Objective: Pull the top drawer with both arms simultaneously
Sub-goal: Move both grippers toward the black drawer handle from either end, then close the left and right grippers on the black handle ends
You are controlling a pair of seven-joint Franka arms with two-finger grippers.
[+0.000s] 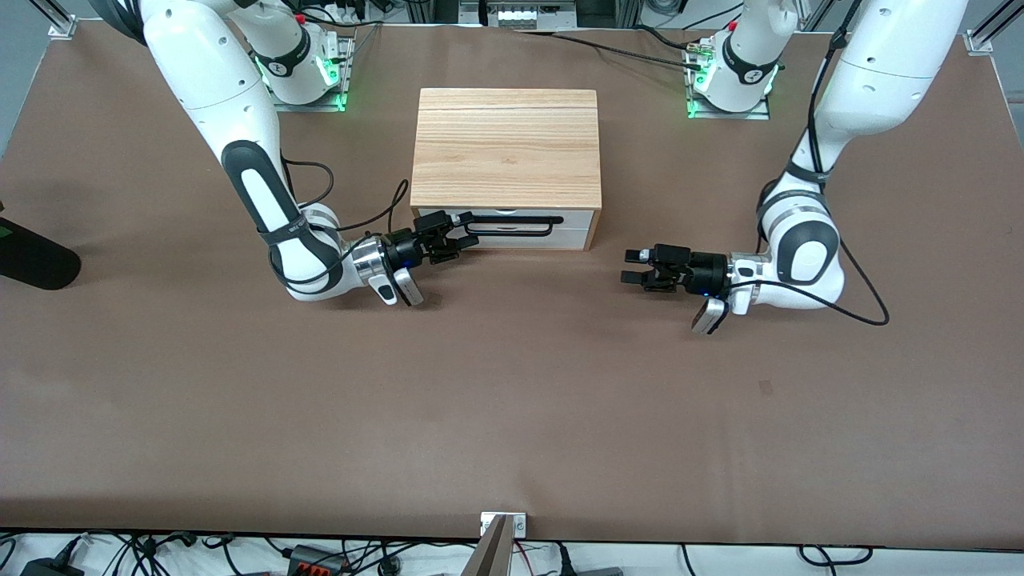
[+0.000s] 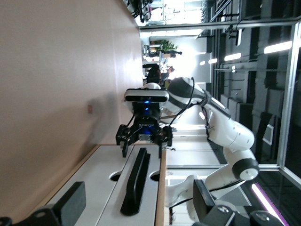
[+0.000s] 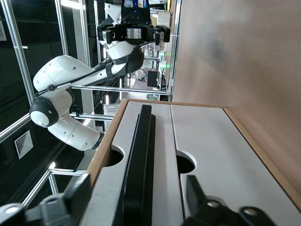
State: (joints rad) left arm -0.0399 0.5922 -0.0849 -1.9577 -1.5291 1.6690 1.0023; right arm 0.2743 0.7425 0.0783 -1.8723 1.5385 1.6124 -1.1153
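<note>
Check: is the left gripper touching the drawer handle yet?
Apart. The front view shows bare table between the left gripper and the handle of the top drawer.

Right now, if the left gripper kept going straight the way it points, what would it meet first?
The left gripper, fingers open, points along the table toward the cabinet's front. Going straight on, it would probably pass in front of the top drawer and meet the right gripper at the black bar handle; depth is uncertain.
</note>
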